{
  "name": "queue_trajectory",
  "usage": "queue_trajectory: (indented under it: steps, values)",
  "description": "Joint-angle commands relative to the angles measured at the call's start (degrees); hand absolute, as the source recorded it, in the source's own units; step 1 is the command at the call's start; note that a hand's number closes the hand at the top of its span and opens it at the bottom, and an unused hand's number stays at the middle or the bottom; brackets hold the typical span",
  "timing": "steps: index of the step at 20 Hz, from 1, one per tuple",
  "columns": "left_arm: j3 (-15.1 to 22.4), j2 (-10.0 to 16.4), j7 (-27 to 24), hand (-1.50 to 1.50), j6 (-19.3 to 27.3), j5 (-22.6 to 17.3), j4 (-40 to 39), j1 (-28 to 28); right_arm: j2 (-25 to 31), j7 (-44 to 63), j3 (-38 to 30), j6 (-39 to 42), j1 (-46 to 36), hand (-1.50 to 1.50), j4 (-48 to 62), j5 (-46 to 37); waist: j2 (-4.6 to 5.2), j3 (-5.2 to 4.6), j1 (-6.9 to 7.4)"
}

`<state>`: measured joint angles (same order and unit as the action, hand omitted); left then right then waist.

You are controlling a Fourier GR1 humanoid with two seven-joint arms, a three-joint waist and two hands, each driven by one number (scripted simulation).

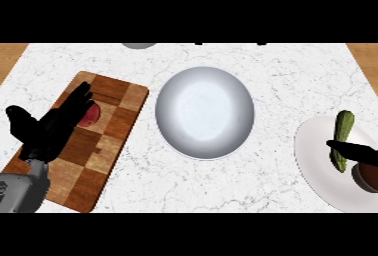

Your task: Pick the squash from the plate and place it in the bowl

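**A:** Where is the squash [344, 125] found, counted from the right hand [359, 152]?

**B:** It is found directly at that hand, on the white plate [317, 165]. The hand is shown at the view's right edge and is laid across the lower part of the squash. The greater part of the squash reaches beyond the hand, away from the robot.

**A:** How is its long axis placed?

**B:** It is pointed nearly straight away from the robot, only a little tilted. So it is crossed by the hand almost at a right angle.

**A:** Is the squash gripped?

**B:** This cannot be told. Only a dark part of the hand is seen over the squash, and the rest is cut off by the edge. Whether the hand is closed round the squash or only touching it is not shown.

**A:** And the left hand [52, 125]?

**B:** It is held open with straight fingers over the wooden cutting board [111, 145], and nothing is held in it. A red fruit [90, 116] is partly hidden under its fingers. The squash lies well apart from it, far to its right, with the bowl [205, 115] between them. The right hand is therefore judged to be much the nearer one.

**A:** Where is the bowl, counted from the right hand?

**B:** It is to the left of it, near the plate but apart from it. A lift and then a carry to the left are judged to be needed.
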<state>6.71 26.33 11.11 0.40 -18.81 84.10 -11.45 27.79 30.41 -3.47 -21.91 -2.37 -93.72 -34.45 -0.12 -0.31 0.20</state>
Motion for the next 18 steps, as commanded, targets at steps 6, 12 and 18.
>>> queue_trajectory:
  steps: [6,12,18]
  values:
    - [-2.2,1.2,2.0,0.00,-1.9,-0.5,0.9,-0.9,4.3,26.7,5.2,25.1,-15.8,-1.50,-2.4,-0.5,0.12,0.24,0.67]
    - [-3.0,-0.4,1.0,0.00,-2.3,0.5,-1.9,-2.3,5.6,35.8,3.8,38.0,-21.6,-1.50,-1.6,5.7,0.16,0.22,-0.13]
    - [-2.2,-2.8,3.2,0.00,-0.8,2.1,3.0,-0.3,3.7,36.4,3.5,38.2,-19.8,-1.50,0.5,4.6,0.04,0.28,-0.16]
